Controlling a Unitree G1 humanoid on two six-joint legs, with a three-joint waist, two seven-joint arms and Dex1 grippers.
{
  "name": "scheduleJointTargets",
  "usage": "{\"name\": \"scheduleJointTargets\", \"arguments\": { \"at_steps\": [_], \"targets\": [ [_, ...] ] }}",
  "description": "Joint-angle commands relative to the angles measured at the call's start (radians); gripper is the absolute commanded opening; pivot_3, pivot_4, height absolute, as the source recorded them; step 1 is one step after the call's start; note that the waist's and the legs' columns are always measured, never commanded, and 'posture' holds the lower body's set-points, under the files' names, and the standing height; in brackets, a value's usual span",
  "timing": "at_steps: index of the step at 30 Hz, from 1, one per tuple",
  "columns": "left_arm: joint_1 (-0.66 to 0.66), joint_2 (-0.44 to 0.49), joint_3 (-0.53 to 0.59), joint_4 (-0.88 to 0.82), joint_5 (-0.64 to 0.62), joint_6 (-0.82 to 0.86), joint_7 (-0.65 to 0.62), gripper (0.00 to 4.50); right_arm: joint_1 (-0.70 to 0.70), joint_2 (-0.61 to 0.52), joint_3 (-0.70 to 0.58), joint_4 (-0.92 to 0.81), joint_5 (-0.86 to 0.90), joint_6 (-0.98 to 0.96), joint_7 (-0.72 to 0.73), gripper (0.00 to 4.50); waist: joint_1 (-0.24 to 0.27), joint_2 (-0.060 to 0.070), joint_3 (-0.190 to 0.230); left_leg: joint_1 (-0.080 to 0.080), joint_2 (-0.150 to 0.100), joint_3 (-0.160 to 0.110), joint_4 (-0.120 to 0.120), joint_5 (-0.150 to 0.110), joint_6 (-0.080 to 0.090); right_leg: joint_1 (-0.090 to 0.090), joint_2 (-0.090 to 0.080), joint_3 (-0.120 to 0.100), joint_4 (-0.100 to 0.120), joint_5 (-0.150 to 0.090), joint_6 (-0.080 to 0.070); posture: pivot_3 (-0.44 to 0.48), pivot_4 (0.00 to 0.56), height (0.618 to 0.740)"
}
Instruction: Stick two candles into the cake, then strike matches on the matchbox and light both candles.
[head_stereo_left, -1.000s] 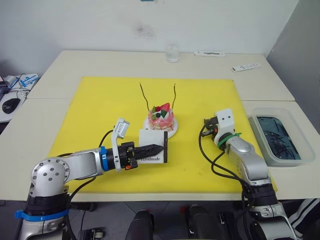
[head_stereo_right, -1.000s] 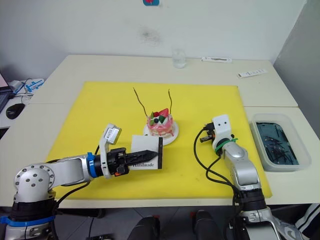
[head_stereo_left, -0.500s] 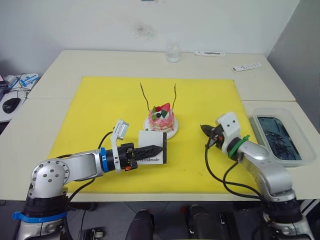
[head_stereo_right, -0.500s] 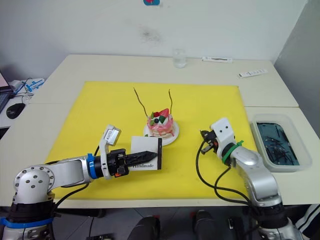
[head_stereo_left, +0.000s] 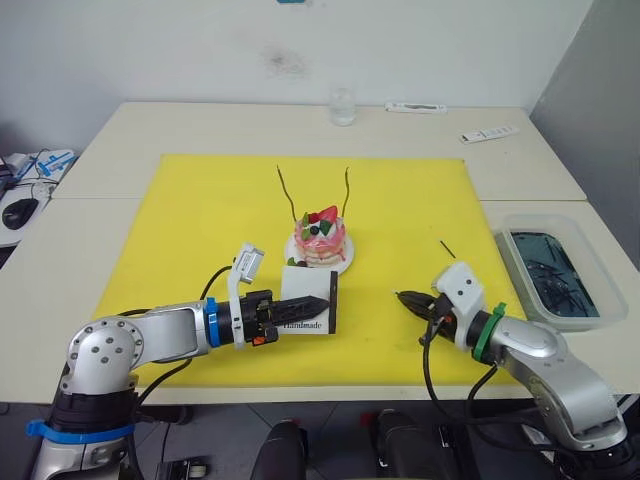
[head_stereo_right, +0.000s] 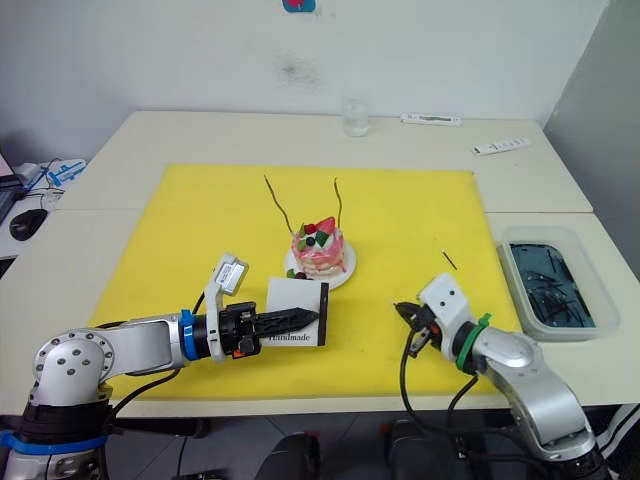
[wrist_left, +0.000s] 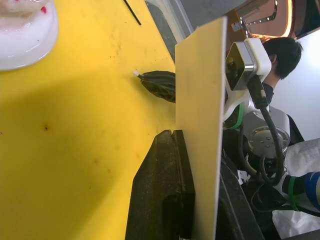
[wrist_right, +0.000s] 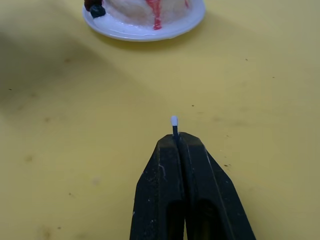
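The matchbox (head_stereo_left: 309, 305) is held up above the yellow mat (head_stereo_left: 200, 210), just in front of the cake (head_stereo_left: 320, 237); its long axis runs front to back and its black strip is on the robot's right side, facing the right arm. The two candles (head_stereo_left: 288, 192) stand in the cake, rising roughly upright (both wavy, spread slightly apart at the tops). One match (wrist_right: 174, 121) sticks out of the right pincer's tip, its pale head pointing toward the cake and the matchbox — its shaft lies along the fingers. A second match (head_stereo_left: 447, 249) lies loose on the mat to the right of the cake, angled diagonally, close to the right arm's wrist.

The mat covers the middle of a pale counter (head_stereo_left: 520, 180) set against a white wall. A clear glass (head_stereo_left: 343, 105) stands at the far edge, and a clear tray (head_stereo_left: 560, 275) with dark contents sits off the mat on the right.

The left pincer (head_stereo_left: 318, 299) is closed on the matchbox, clamping its flat faces from the left side. The right pincer (wrist_right: 178, 142) is closed tight on the match — low over the mat, to the right of the matchbox and not touching it.
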Motion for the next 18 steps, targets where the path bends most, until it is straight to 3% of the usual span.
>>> {"name": "scheduleJointTargets", "arguments": {
  "at_steps": [1, 7, 13, 18],
  "targets": [
    [-0.013, 0.01, -0.003, -0.003, -0.021, -0.01, -0.017, 0.0, -0.007, 0.003, 0.003, 0.005, -0.012, -0.042, -0.008, 0.03, 0.0, 0.0, 0.0, 0.0, 0.0, 0.0, 0.0, 0.0, 0.0, 0.0, 0.0, 0.0, 0.0, 0.0, 0.0, 0.0, 0.15, 0.74],
    [-0.017, 0.003, -0.002, 0.009, -0.032, -0.017, -0.004, 0.0, -0.026, -0.021, -0.025, -0.046, 0.03, -0.043, 0.026, 0.03, 0.0, 0.0, 0.0, 0.0, 0.0, 0.0, 0.0, 0.0, 0.0, 0.0, 0.0, 0.0, 0.0, 0.0, 0.0, 0.0, 0.15, 0.74],
    [-0.077, -0.03, -0.025, 0.045, -0.04, -0.026, 0.028, 0.0, -0.123, -0.16, -0.106, -0.219, 0.185, 0.056, 0.143, 0.03, 0.002, 0.0, 0.0, 0.0, 0.0, 0.0, 0.001, 0.0, 0.0, 0.001, 0.0, 0.0, 0.0, 0.0, 0.001, 0.0, 0.15, 0.74],
    [-0.126, -0.071, -0.053, 0.066, -0.029, -0.03, 0.046, 0.0, -0.232, -0.223, -0.083, -0.248, 0.246, 0.118, 0.175, 0.03, 0.002, 0.0, 0.0, 0.0, 0.0, -0.001, 0.001, 0.0, 0.0, 0.001, 0.0, -0.001, 0.0, 0.001, 0.001, 0.0, 0.15, 0.74]
  ]
}}
